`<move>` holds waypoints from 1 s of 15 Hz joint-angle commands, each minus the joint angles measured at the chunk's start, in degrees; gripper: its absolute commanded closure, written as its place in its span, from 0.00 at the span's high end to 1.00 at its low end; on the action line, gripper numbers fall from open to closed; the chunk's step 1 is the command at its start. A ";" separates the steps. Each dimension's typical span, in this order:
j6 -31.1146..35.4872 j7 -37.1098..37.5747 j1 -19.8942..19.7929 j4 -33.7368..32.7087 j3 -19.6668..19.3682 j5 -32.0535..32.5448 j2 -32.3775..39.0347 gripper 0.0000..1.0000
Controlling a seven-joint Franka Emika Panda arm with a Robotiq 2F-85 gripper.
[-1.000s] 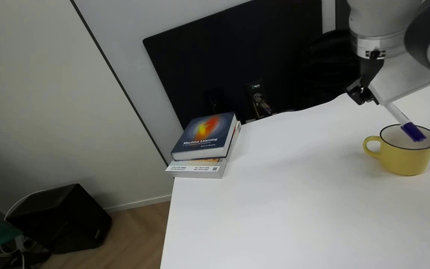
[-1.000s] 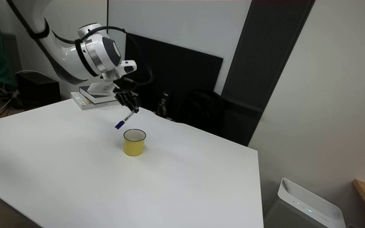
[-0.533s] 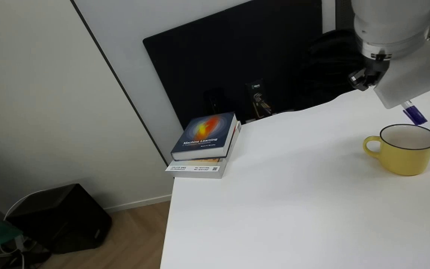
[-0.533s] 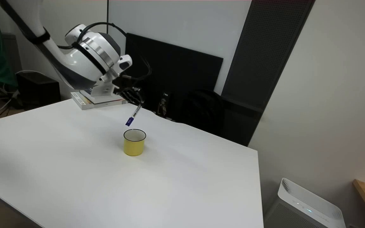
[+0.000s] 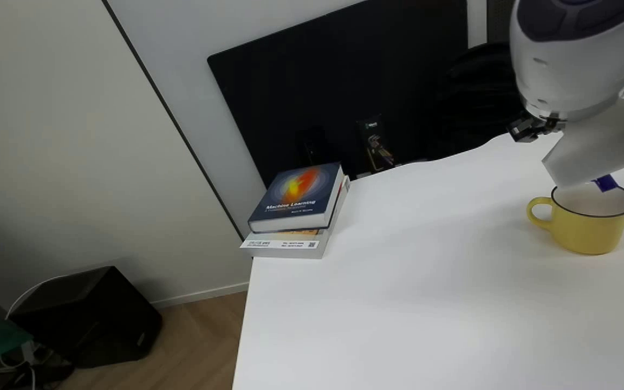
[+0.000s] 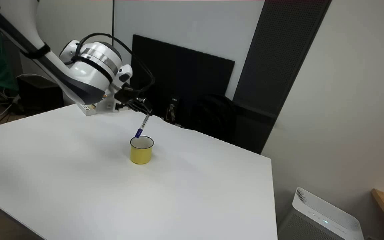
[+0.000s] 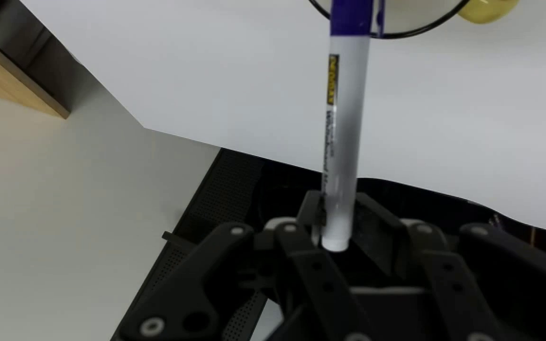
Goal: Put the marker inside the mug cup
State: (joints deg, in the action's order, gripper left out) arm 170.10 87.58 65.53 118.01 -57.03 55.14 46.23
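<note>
My gripper [image 7: 338, 204] is shut on the plain end of the marker [image 7: 346, 113], a white pen with a blue-purple cap. In an exterior view the marker [image 6: 142, 126] hangs tilted from the gripper [image 6: 149, 112], cap down. The yellow mug [image 6: 141, 156] stands upright on the table just below it, and the cap overlaps its rim. In an exterior view only the marker's cap [image 5: 605, 183] shows at the far rim of the mug [image 5: 588, 230]; the arm hides the rest. In the wrist view the cap crosses the mug's rim [image 7: 410, 32]. I cannot tell whether the cap is below the rim.
A stack of books [image 5: 296, 200] lies at a corner of the white table [image 5: 398, 303]. A black panel [image 6: 182, 66] and a dark bag [image 6: 212, 113] stand behind the table's back edge. A white appliance [image 6: 325, 216] stands beside the table.
The marker has swung steeper and across over the mug, so its cap meets the mug's rim in view. The gripper has risen slightly. The mug has not moved.
</note>
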 commanded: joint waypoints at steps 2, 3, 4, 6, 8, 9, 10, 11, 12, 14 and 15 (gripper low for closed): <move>4.36 10.33 3.59 -0.78 -5.40 1.13 8.41 0.06; 5.23 11.72 3.67 -1.00 -5.78 0.87 9.68 0.06; 6.33 13.17 3.91 -1.25 -6.42 0.73 11.05 0.06; 7.73 15.94 4.19 -2.01 -7.57 0.12 13.98 0.06; 9.06 18.99 4.76 -2.78 -9.00 -0.40 16.99 0.06; 9.55 20.29 5.03 -3.09 -9.60 -0.62 18.45 0.06; 9.94 21.43 5.31 -3.19 -10.10 -0.87 19.61 0.06; 10.15 22.33 5.47 -3.13 -10.23 -1.12 20.41 0.06; 10.40 23.22 5.78 -3.02 -10.35 -1.44 21.22 0.06; 10.52 24.53 6.54 -2.52 -10.24 -2.14 22.33 0.06; 10.52 25.00 6.81 -2.27 -10.07 -2.27 22.64 0.06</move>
State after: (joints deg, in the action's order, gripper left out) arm 178.49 107.21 69.59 115.79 -64.31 53.65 62.96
